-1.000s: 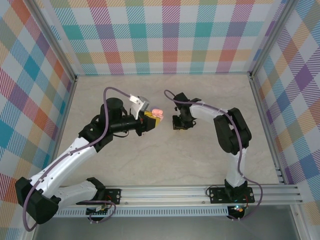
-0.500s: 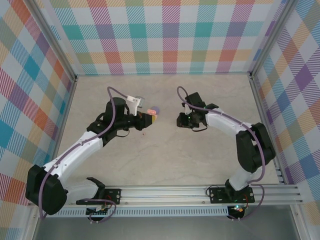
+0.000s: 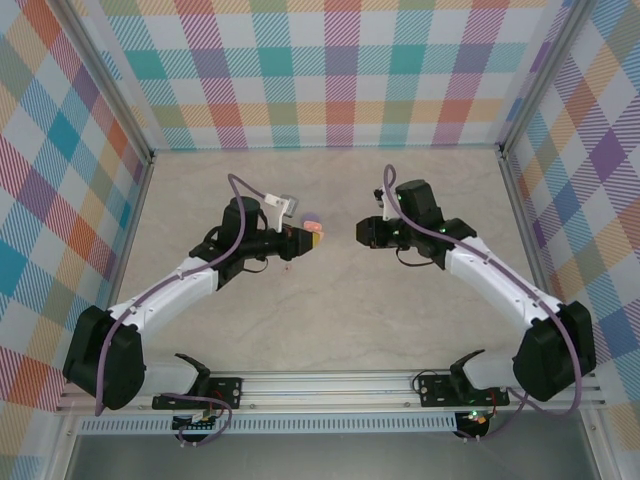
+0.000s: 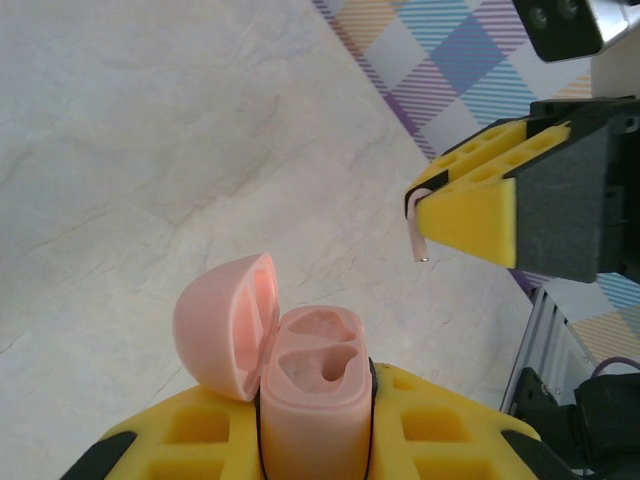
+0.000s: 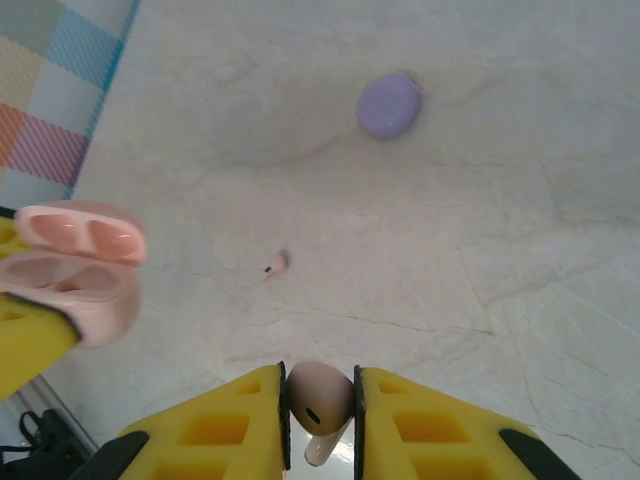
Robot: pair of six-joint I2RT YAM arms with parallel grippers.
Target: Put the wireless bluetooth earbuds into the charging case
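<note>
Pale marbled tabletop (image 3: 330,310), bright plaid walls (image 3: 340,75), aluminium rail (image 3: 350,385) in front.

The pink case (image 4: 310,400) is smooth matt plastic, the table (image 4: 150,150) marbled stone-look.

A lab test cell: checked walls (image 3: 340,75) and aluminium frame (image 3: 350,382) around a table (image 3: 330,305).

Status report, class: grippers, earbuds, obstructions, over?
Left gripper shut on open pink case, slots empty. Right gripper shut on pink earbud, short of case. Nothing between them; spare earbud on table.
</note>
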